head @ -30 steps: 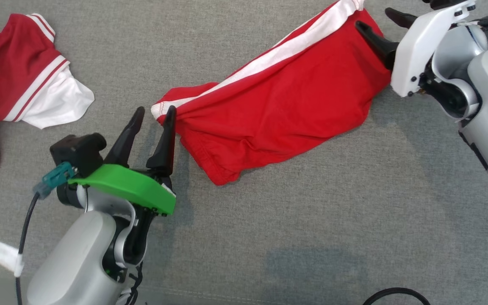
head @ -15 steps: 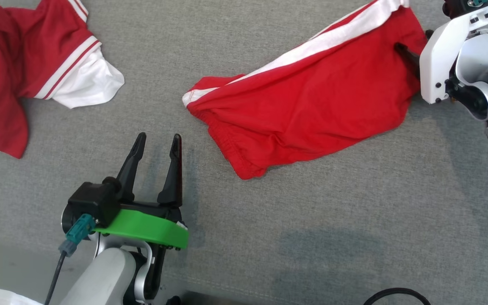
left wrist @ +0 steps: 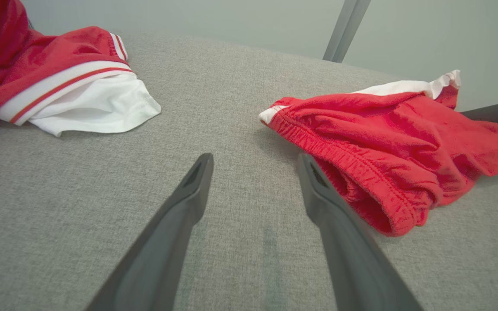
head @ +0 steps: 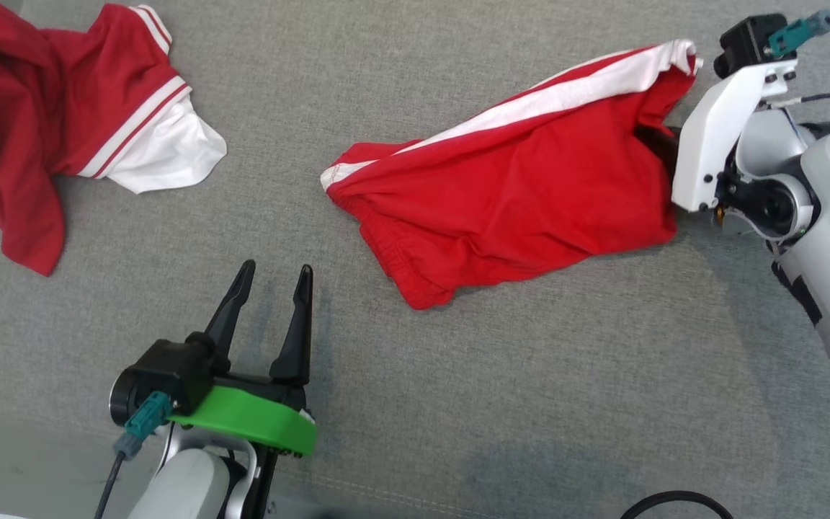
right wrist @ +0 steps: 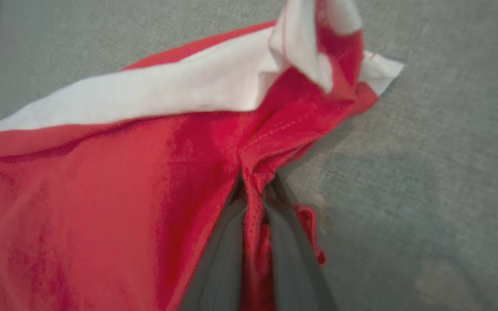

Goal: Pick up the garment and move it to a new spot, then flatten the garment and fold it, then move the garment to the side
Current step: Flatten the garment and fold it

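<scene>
Since a second ago the right gripper (right wrist: 255,185) has come together on the red shorts (head: 516,187); back then its two fingers stood apart at that end of the cloth. The left gripper (head: 276,267), which then hovered by the white-tipped waistband corner, now stands clear of it. In the right wrist view a ridge of red fabric is clamped between the two dark fingers (right wrist: 292,242), with the hem bunched and creased above the tips and the white side stripe folded over just beyond. In the head view that end of the shorts hides most of the right fingers. The left gripper's fingers (left wrist: 180,216) are spread apart with nothing between them, over bare cloth near the near edge of the grey fabric surface (head: 530,375). The shorts lie crumpled on the right half of this surface, elastic waistband toward the middle, the gripped end toward the right side. A red and white shirt (head: 62,108) lies heaped at the far left corner, well apart from the shorts. A black cable (head: 674,497) loops at the near right edge.
</scene>
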